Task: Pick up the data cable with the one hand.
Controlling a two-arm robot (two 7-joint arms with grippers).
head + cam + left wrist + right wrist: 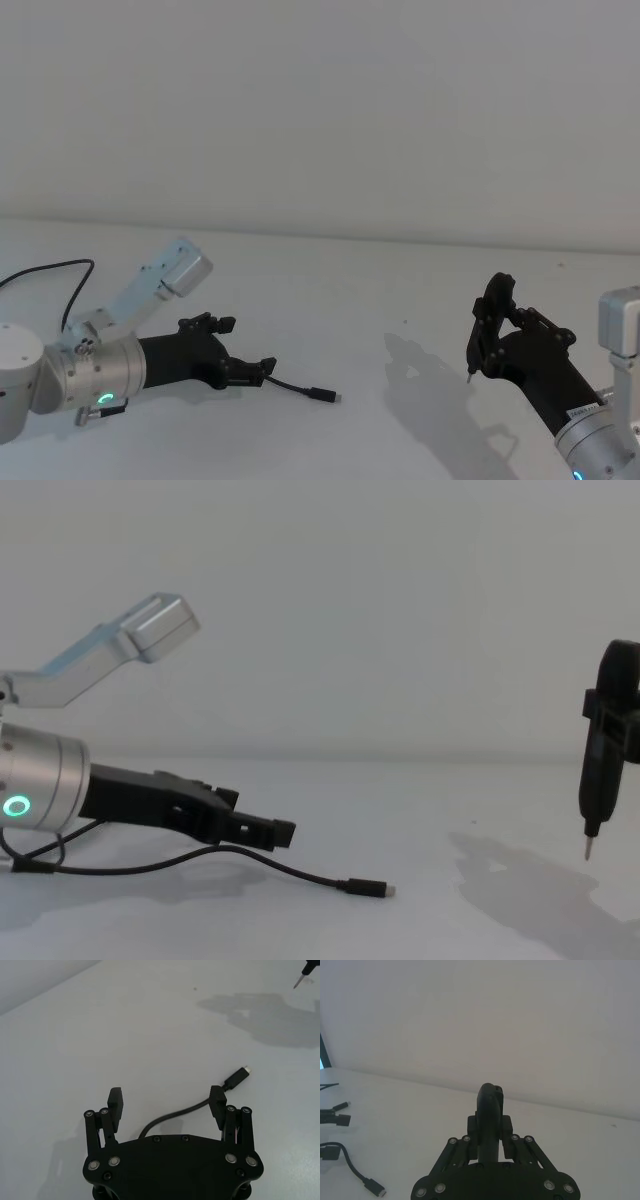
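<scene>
The data cable (291,387) is a thin black cord lying on the white table, its small plug (324,396) with a silver tip pointing right. My left gripper (245,347), on the silver wrist with the green ring, hovers low over the cord and is open. In the left wrist view the cable (172,1117) runs out from under the palm between the two fingers, close beside one fingertip (217,1096), and its plug (238,1077) lies just past it. From the chest, the gripper (257,815) sits slightly above the cable (300,872).
My right gripper (489,318) hangs off at the right, above the table, clamped on a black tool (602,750) with a thin metal tip pointing down. Another black wire (62,274) curves at the far left. The white wall stands behind.
</scene>
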